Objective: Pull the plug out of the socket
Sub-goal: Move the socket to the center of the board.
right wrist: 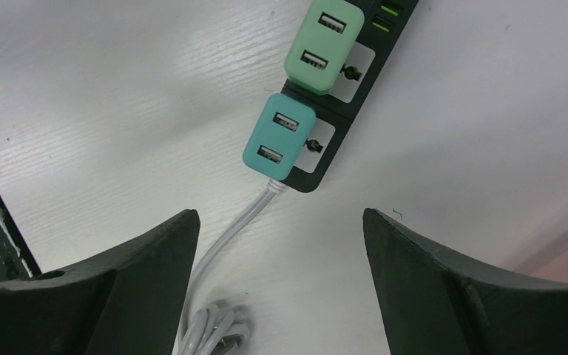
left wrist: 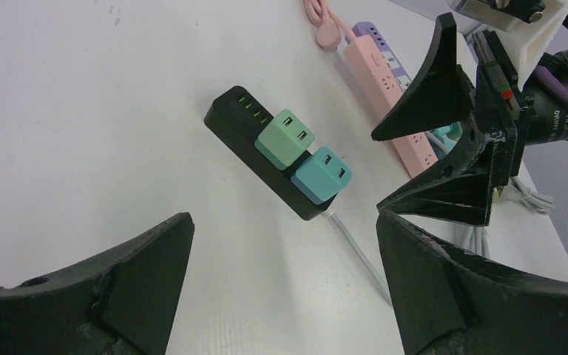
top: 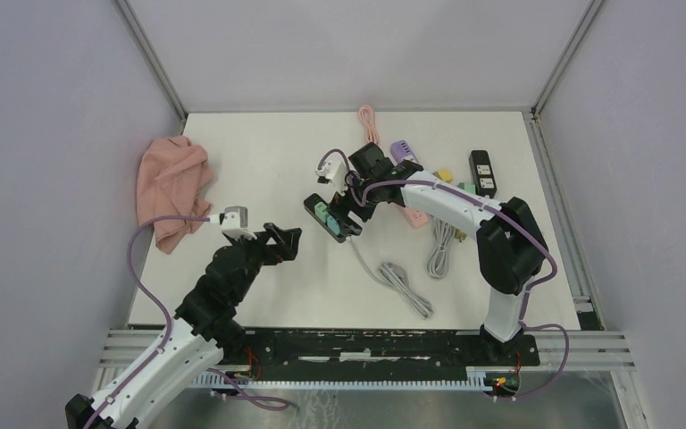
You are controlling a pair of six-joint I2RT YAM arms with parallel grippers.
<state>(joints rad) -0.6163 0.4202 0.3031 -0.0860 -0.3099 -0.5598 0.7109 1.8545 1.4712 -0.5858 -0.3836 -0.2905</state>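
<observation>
The teal cube-shaped plug (right wrist: 279, 135) sits in the black plastic power strip (left wrist: 222, 117) mid-worktop (top: 259, 161), beside a mint-green twin (right wrist: 323, 44); the right hand (right wrist: 277, 222) hovers above it, open and empty, seemingly to straddle it, while the open left hand (top: 286, 241) waits at eight o'clock, probably to brace the strip.

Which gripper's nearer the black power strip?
Right. The right gripper hovers close over the black power strip, fingers apart; the left gripper sits off to its left, clear of it.
</observation>
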